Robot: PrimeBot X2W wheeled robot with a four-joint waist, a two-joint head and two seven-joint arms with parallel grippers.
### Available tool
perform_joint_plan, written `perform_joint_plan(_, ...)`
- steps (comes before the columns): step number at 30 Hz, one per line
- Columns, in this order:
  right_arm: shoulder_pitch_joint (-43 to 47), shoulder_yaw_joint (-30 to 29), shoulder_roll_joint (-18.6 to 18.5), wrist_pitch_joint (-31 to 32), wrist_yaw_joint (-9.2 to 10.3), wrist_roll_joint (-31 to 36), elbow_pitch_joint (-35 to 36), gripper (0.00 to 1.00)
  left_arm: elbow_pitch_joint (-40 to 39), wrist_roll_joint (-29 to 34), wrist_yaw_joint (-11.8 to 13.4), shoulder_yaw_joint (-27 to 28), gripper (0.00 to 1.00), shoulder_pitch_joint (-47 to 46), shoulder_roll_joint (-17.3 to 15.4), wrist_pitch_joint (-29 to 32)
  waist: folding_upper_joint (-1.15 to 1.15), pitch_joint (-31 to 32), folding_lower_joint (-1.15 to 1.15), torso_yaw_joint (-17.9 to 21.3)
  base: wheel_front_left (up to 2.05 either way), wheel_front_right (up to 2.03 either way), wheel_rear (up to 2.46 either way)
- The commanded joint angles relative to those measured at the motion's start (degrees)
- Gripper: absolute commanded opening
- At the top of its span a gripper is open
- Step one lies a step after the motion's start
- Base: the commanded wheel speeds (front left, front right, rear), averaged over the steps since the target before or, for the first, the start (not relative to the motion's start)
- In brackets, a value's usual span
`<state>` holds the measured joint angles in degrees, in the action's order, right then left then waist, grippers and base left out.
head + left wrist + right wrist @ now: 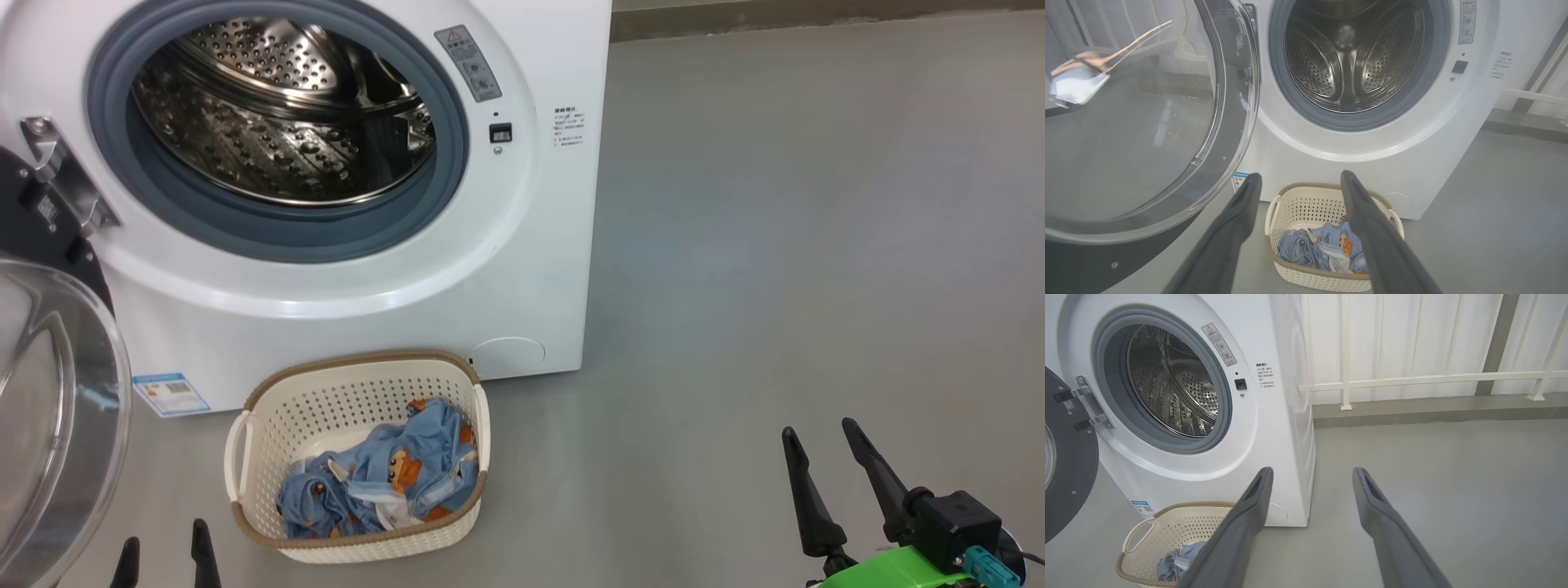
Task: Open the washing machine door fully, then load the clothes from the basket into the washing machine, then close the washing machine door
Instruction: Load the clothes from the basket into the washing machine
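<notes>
two grippers, both with jaws spread and holding nothing. from the head, the big white front-loading washing machine (506,269) stands with its round glossy black door with a clear glass bowl (49,392) swung out at the left. the small cream perforated plastic basket with a brown rim (269,408) sits on the grey floor (775,245) just before it, with the light blue bear-print clothes (392,482) heaped inside. the left gripper (163,539) rises near the basket, the right gripper (819,429) well apart from it. at the left wrist, the jaws frame the basket. at the right wrist, the jaws point at floor beside the machine.
</notes>
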<state>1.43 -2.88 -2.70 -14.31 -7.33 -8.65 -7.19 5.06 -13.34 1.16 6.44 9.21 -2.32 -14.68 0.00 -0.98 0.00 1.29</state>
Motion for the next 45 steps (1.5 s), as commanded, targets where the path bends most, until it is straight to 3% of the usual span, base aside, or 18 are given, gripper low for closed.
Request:
perform_joint_plan(1, -0.6, 1.4, -0.3, -0.7, -0.16, 0.2, 1.2, 1.00, -1.0, 0.6, -0.4, 2.1, 1.00, -1.1, -0.6, -0.3, 0.00, 0.0, 0.00, 0.0, 1.19, -1.19, 0.00)
perform_joint_plan(13, -0.5, 1.4, -0.2, -0.7, -0.16, 0.1, 1.1, 1.00, -0.9, 2.1, 0.8, 2.6, 1.00, -1.3, -0.6, -0.3, 0.00, 0.0, 0.00, -0.1, 1.41, -1.41, 0.00)
perform_joint_plan(25, -0.4, 1.4, -0.2, -0.7, -0.16, 0.2, 1.2, 1.00, -0.8, 1.8, 0.8, 2.3, 1.00, -1.5, -0.6, -0.3, 0.00, -0.1, 0.00, -0.3, 0.21, -0.21, 0.00)
perform_joint_plan(38, -1.1, 1.8, -0.2, -0.7, -0.16, -0.3, 1.1, 1.00, -1.2, 3.2, 0.0, 1.4, 1.00, -2.2, -0.6, -0.3, 0.00, -1.8, 0.00, 0.0, 0.00, 0.00, 0.00)
perform_joint_plan(45, -2.4, 2.1, -0.2, -0.7, -0.16, -1.0, 1.6, 1.00, 2.0, 3.5, -1.7, -1.8, 1.00, -4.8, -0.6, -0.3, 0.00, -5.4, 0.00, 1.1, 0.00, 0.00, 0.00)
